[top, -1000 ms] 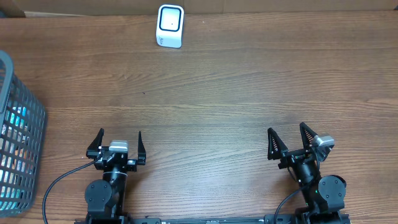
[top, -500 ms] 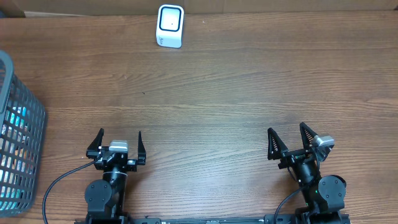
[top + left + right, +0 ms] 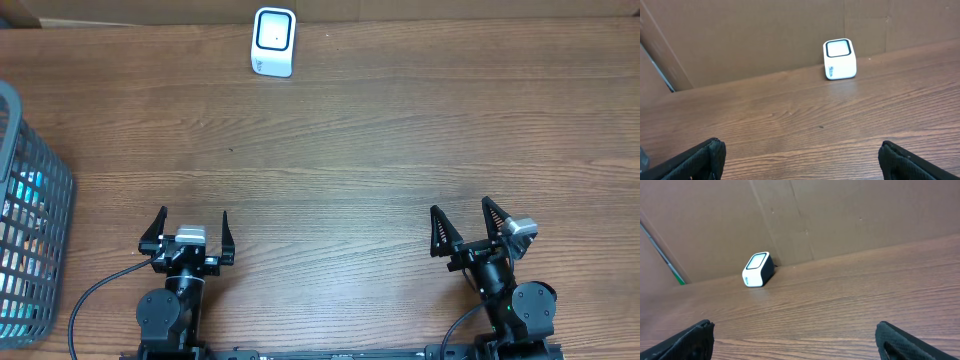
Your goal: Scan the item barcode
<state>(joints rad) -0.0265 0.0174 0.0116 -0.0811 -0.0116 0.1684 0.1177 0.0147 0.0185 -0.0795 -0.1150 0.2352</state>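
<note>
A small white barcode scanner (image 3: 273, 42) with a dark-framed window stands at the far edge of the wooden table; it also shows as the scanner (image 3: 840, 60) and the scanner (image 3: 757, 270) in the wrist views. Coloured packages (image 3: 22, 195) show through the mesh of a grey basket at the left edge; I cannot make out a single item or its barcode. My left gripper (image 3: 193, 213) (image 3: 800, 150) and right gripper (image 3: 461, 206) (image 3: 794, 327) rest near the front edge, both open, with only bare wood between their fingers.
The grey mesh basket (image 3: 62, 185) stands at the table's left edge, partly out of frame. A brown cardboard wall (image 3: 765, 35) rises right behind the scanner. Wooden tabletop (image 3: 350, 140) stretches between the grippers and the scanner.
</note>
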